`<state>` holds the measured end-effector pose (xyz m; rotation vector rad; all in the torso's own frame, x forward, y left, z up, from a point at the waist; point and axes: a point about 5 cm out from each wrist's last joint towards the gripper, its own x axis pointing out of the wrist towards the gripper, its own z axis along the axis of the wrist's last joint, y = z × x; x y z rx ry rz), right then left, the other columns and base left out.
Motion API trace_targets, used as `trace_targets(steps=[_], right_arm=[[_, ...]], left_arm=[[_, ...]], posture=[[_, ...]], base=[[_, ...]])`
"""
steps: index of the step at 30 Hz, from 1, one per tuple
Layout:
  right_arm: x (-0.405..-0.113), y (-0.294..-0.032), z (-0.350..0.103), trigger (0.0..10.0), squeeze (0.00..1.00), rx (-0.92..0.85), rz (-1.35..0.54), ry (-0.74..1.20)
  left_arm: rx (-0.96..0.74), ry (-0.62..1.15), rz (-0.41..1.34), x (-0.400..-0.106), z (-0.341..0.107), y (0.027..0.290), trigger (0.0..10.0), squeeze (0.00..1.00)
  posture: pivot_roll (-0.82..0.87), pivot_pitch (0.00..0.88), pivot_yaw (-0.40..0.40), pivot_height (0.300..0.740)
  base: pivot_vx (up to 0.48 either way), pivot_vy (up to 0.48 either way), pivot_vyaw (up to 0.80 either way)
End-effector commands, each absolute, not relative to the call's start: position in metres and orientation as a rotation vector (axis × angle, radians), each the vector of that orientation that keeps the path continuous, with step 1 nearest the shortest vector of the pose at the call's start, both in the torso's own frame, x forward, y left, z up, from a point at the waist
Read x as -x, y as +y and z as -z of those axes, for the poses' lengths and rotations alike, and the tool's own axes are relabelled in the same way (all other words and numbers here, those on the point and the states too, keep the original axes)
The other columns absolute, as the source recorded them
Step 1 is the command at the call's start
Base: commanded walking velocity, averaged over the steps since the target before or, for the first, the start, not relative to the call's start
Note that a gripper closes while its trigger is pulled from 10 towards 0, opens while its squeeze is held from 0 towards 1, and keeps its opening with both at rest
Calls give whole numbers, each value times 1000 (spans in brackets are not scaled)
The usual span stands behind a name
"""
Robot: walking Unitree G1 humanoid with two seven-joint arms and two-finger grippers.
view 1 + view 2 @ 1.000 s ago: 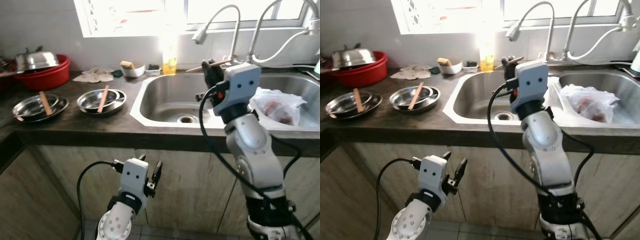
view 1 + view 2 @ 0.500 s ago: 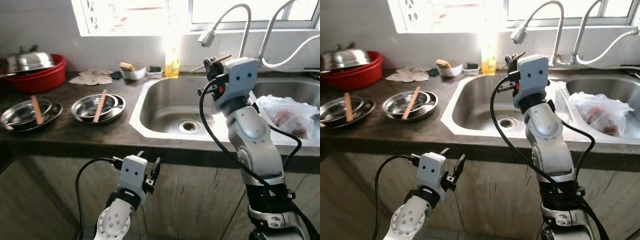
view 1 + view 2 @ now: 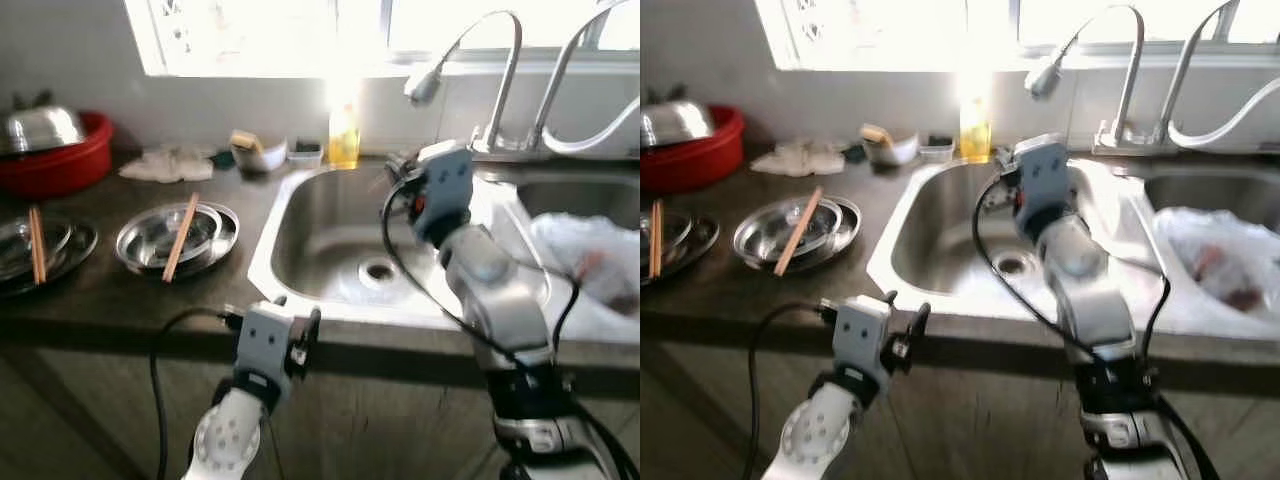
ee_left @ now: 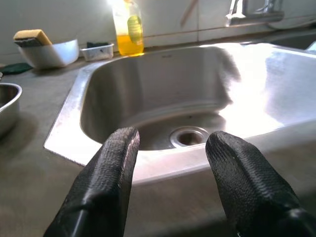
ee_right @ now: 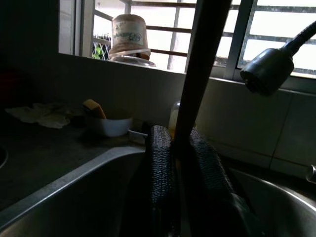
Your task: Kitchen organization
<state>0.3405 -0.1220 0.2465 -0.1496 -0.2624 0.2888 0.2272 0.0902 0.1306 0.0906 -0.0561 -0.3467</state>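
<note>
Chopsticks pinched upright over the sink

Chopsticks (image 5: 197, 74) look light, stiff and smooth (likely to pivot or slip), so a firm hold near the middle seems wise. Left of the sink (image 3: 300, 250), a steel bowl (image 3: 175, 235) holds another stick. The left gripper (image 4: 170, 163) hovers spread and empty before the sink's front rim; the right gripper (image 5: 182, 163) squeezes its sticks above the basin.

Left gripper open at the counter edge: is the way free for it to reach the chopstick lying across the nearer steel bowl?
Probably yes. The left gripper is open and holds nothing, and nothing stands between it and the chopstick on the steel bowl.
</note>
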Motion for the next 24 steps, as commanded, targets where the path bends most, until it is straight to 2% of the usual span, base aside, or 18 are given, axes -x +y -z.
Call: trace_targets(steps=[1,24], right_arm=[[-344,-133,-242,10000,0,172,-250,-224],[-354,-139,-171,10000,0,281,-266,189]], left_arm=[[-82,-71,364,-226,-134,85,10000,0],[-73,-128,367,-226,-148,81,10000,0]], posture=[[71,18,-4,740],[76,38,-7,740]], base=[[345,0,0],[12,0,0]])
